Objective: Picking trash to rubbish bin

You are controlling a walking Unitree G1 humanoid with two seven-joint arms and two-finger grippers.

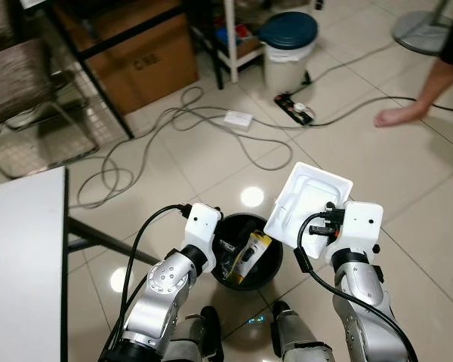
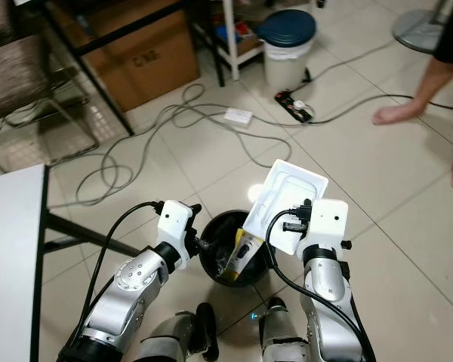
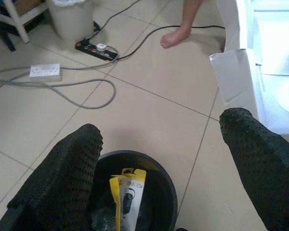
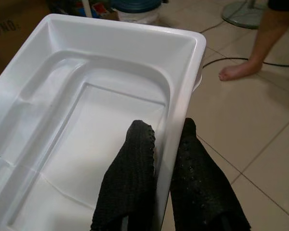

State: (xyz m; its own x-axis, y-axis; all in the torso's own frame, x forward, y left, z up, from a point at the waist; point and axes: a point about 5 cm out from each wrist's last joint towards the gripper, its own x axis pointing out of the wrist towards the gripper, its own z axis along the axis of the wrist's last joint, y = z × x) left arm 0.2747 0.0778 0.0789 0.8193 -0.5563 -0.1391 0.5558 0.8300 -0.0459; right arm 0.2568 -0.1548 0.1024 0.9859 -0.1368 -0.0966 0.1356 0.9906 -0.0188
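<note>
A small black rubbish bin [image 1: 268, 269] stands on the tiled floor between my two arms, with a yellow and black packet [image 1: 250, 253] and dark scraps inside it. My right gripper [image 4: 166, 144] is shut on the rim of a white plastic tray [image 1: 308, 200], which hangs tilted just right of the bin's mouth. One finger is inside the tray wall and one outside. My left gripper [image 3: 159, 144] hovers open right above the bin [image 3: 156, 173], holding nothing. The tray's edge [image 3: 241, 72] also appears beside the left fingers.
A white table [image 1: 23, 264] with a black leg is at my left. Grey cables [image 1: 174, 121], a power strip [image 1: 294, 109], a lidded pail [image 1: 288, 47] and a cardboard box [image 1: 147, 60] lie ahead. A person's bare foot [image 1: 400, 115] stands at far right.
</note>
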